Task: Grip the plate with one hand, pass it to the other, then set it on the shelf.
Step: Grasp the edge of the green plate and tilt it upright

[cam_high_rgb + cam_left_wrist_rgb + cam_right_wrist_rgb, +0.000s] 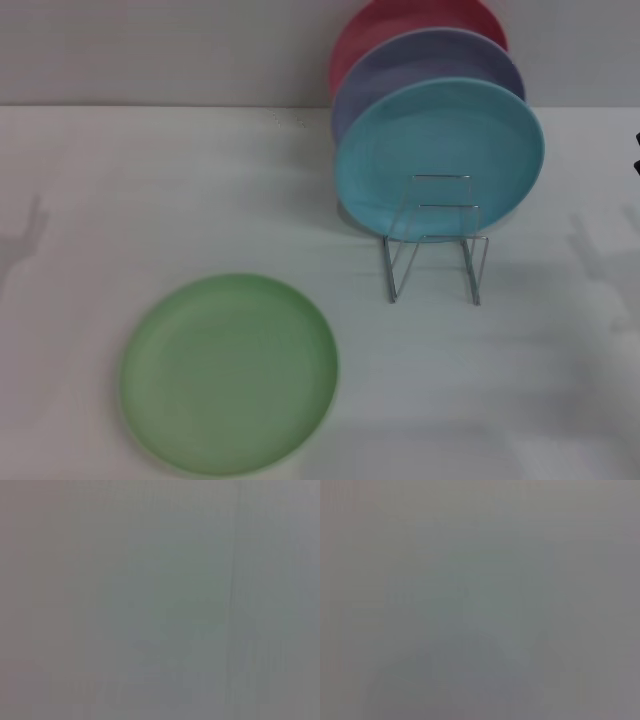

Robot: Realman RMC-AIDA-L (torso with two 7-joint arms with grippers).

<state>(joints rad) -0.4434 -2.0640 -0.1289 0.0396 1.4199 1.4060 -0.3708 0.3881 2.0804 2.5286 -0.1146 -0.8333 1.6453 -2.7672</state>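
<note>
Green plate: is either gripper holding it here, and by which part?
Nothing is held. The green plate lies flat on the table, in front of the wire rack, with no gripper on it. Neither gripper shows in any view.

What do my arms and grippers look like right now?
Almost nothing shows. Both wrist views are plain grey, no fingers. The head view has only a small black sliver at its right edge, possibly the right arm; its shape and markings cannot be told.

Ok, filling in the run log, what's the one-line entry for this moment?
stage: not started | green plate: flat on table, ungripped | rack: front slot free, blue plate behind | hands: out of view
</note>
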